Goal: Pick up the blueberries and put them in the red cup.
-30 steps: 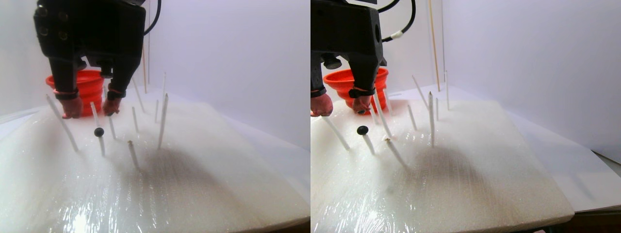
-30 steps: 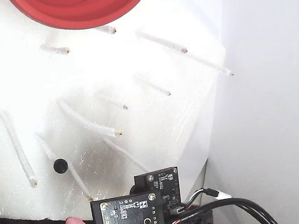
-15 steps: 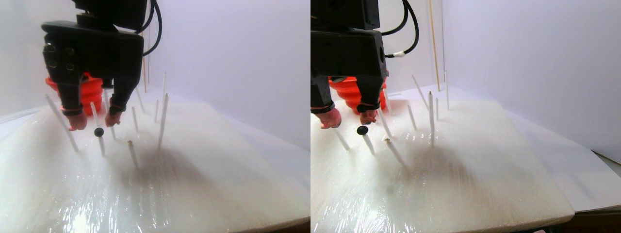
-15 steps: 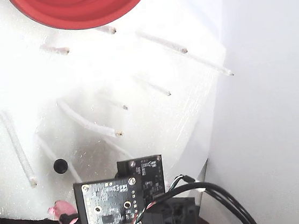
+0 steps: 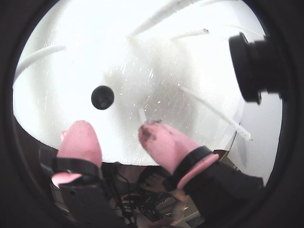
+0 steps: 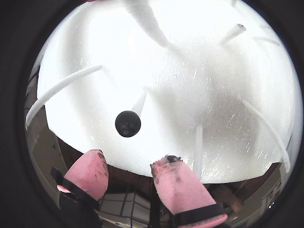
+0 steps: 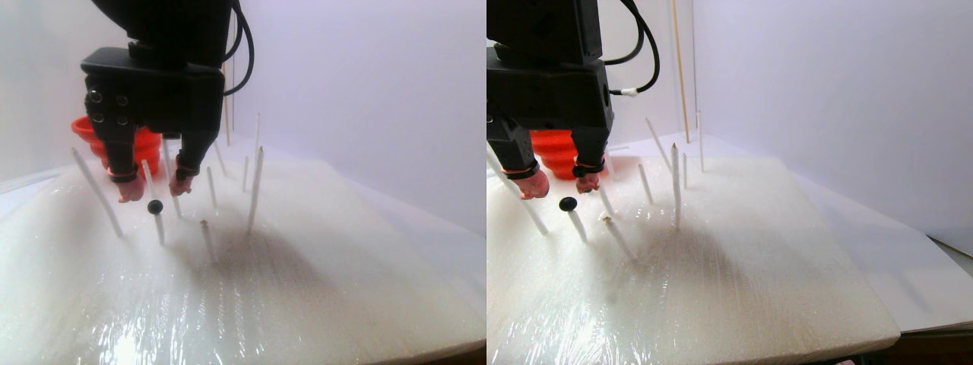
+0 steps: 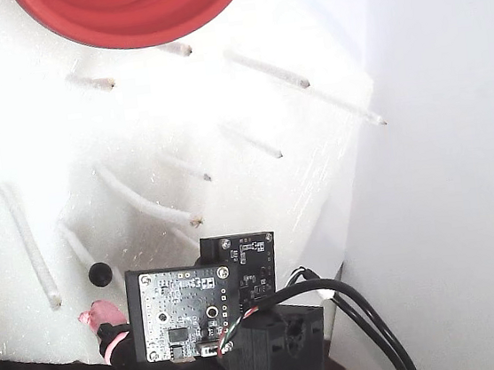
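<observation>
Blueberries: one dark ball (image 7: 155, 206) is visible, seated on the tip of a thin white stick (image 7: 160, 228) planted in the white foam pad (image 7: 319, 289). Gripper (image 6: 128, 173) hangs just behind and above it, pink-tipped fingers (image 6: 90, 173) spread apart, holding nothing. Red cup (image 7: 141, 144) stands at the pad's far-left edge, behind the gripper.

Wrist views look down past jaws; stereo pair low, side-on; fixed view overhead.
</observation>
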